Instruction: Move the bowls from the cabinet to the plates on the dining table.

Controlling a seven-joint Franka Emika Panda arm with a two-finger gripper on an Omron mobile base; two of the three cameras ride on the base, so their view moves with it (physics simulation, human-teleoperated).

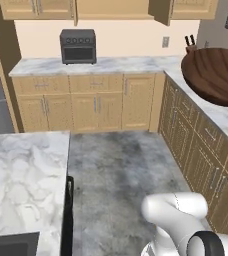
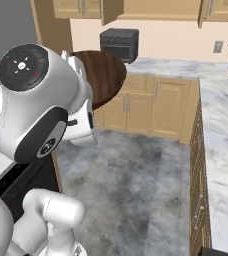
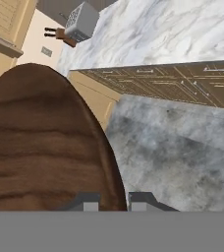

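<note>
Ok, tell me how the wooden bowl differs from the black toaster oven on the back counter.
The wooden bowl is round, dark brown and grained; the toaster oven is boxy and black with a dark front door. The bowl is held up in the air at the gripper, its rim between the fingers, while the oven sits on the marble counter against the wall. Nothing plain in common beyond both being dark.
</note>
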